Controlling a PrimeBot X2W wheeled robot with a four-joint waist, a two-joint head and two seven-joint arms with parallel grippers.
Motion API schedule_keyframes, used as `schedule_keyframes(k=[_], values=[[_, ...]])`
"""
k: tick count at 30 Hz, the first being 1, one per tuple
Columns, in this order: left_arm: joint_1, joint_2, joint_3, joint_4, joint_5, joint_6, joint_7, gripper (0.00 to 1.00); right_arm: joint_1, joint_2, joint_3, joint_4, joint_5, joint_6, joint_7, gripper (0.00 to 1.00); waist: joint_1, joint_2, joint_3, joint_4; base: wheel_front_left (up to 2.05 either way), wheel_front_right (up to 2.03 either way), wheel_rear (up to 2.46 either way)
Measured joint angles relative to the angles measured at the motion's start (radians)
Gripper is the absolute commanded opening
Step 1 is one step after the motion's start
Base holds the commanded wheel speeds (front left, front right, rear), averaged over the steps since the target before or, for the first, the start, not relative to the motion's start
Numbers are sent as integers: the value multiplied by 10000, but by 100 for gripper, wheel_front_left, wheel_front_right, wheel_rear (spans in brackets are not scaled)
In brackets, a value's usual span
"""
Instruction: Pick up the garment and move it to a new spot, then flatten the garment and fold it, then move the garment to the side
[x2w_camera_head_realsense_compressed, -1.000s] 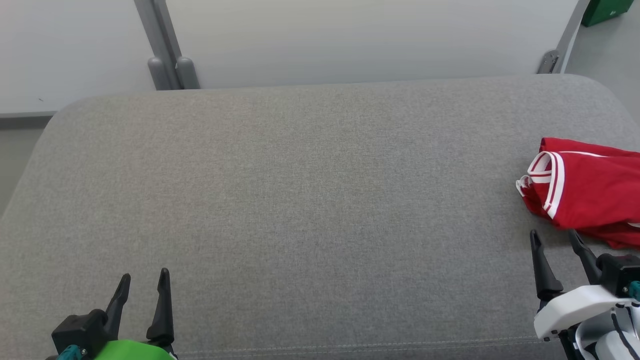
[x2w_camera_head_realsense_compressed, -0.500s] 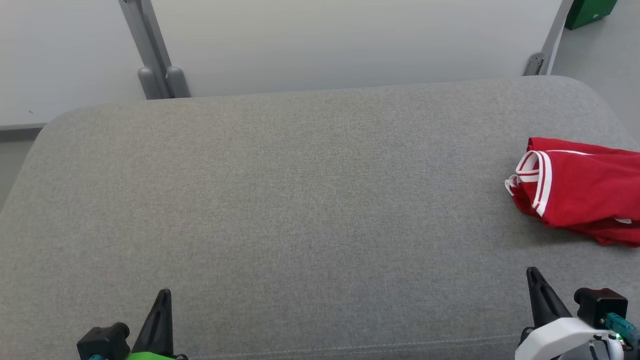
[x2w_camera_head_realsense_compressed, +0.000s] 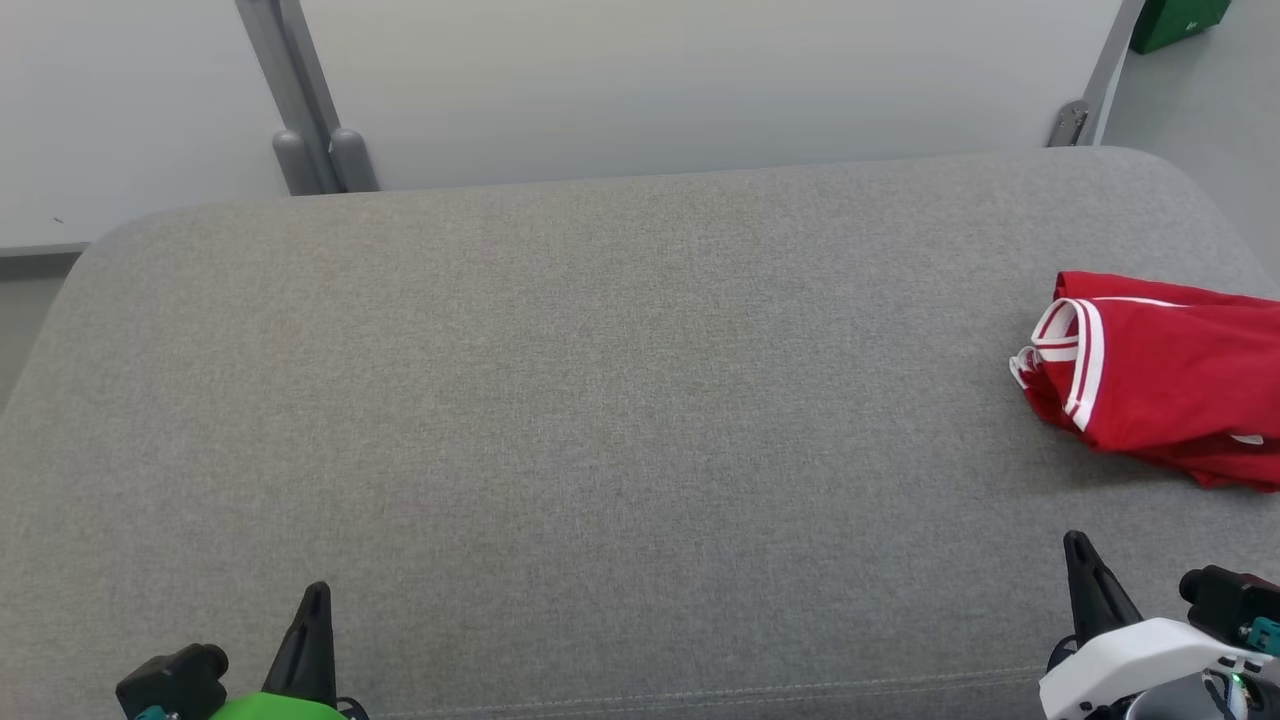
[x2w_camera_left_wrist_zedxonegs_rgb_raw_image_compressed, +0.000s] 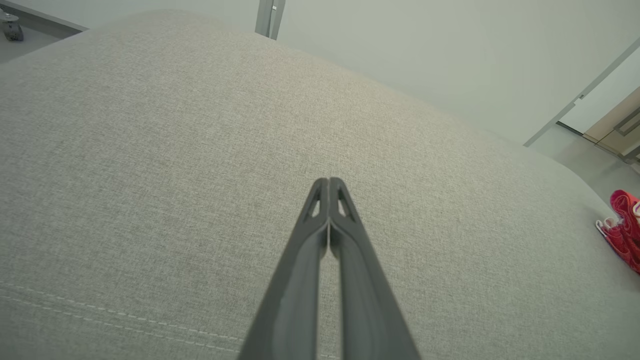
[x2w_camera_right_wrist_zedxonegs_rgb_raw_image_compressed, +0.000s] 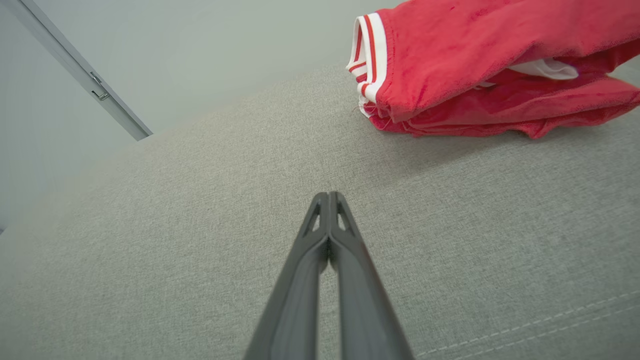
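- Garment (x2w_camera_head_realsense_compressed: 1170, 380): red cloth with white-striped trim, lying in a loose, layered heap at the right edge of the grey padded worktop (x2w_camera_head_realsense_compressed: 600, 400); its right part runs out of the head view.
- Long axis: roughly left to right across the worktop, trimmed end pointing left.
- Right hand (x2w_camera_head_realsense_compressed: 1075, 545): fingers pressed together, holding nothing, at the near right edge. The garment lies just beyond it, far and slightly right, and apart from the fingertips.
- Left hand (x2w_camera_head_realsense_compressed: 312, 600): fingers likewise together and empty, at the near left edge, well apart from the garment across most of the worktop.
- Judgement: the right hand is the nearer arm for any grasp. It would need to part its fingers, then reach forward and right toward the near hem or trimmed end.
- Wrist views: right hand (x2w_camera_right_wrist_zedxonegs_rgb_raw_image_compressed: 328, 196) faces the garment (x2w_camera_right_wrist_zedxonegs_rgb_raw_image_compressed: 475, 65); left hand (x2w_camera_left_wrist_zedxonegs_rgb_raw_image_compressed: 329, 182) sees the garment (x2w_camera_left_wrist_zedxonegs_rgb_raw_image_compressed: 625, 225) at its far right margin.
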Motion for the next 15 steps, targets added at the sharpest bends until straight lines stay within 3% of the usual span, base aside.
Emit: schedule_keyframes(k=[15], values=[[-95,-203,554,201,-1735,-337,533,0,-270,345,-593,0,1875,376,558,0,0,0,60,-20,0,0,0]])
